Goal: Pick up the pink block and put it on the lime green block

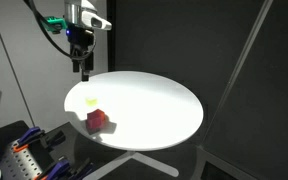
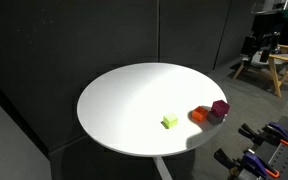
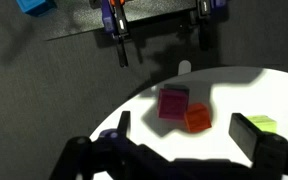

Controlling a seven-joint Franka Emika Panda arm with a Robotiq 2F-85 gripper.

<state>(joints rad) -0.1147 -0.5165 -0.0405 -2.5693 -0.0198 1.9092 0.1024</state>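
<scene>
The pink block (image 1: 97, 120) sits on the round white table (image 1: 164, 110) near its edge. It also shows in the other exterior view (image 2: 219, 108) and in the wrist view (image 3: 172, 103). The lime green block (image 2: 170, 121) stands apart from it on the table. In the wrist view (image 3: 263, 124) it is partly hidden behind a finger, and it looks washed out in an exterior view (image 1: 90, 100). My gripper (image 1: 82, 66) hangs high above the table's edge, open and empty. In the wrist view the gripper (image 3: 184, 124) has its fingers spread wide, well above the blocks.
A small orange cube (image 2: 198, 115) touches the pink block and also shows in the wrist view (image 3: 197, 119). Purple-handled clamps (image 1: 24, 155) lie below the table's edge. A wooden chair (image 2: 279, 65) stands beyond it. Black curtains surround the table.
</scene>
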